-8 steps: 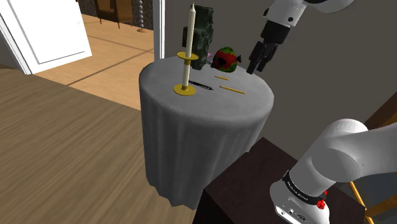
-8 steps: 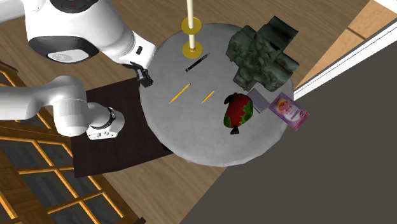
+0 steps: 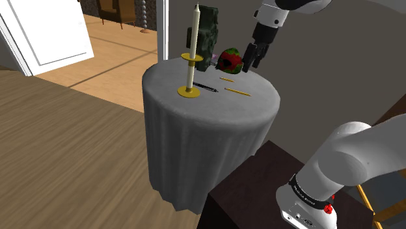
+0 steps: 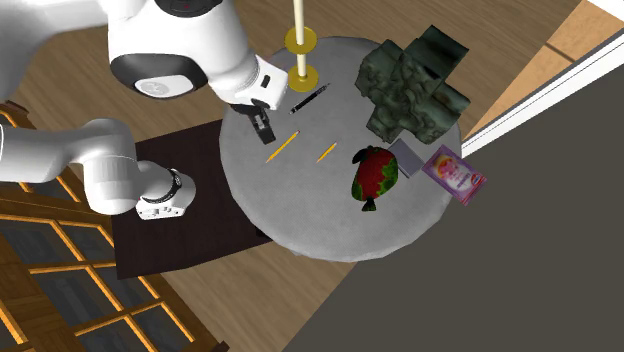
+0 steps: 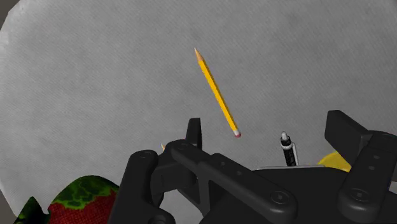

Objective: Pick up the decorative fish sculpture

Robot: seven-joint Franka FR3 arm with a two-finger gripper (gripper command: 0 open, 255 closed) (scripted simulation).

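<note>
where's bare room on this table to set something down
Free: the cloth patch bordered by the pencils, the fish sculpture and the table rim toward the second exterior view's bottom. Crowded: dark green sculpture, pink booklet and fish clustered; pen and candlestick opposite.

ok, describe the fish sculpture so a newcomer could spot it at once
Start at the round grey-draped table. In the second exterior view the fish sculpture lies toward its right side, just below the dark green cross-shaped sculpture and beside a pink booklet. It alone is red with green edging.
</note>
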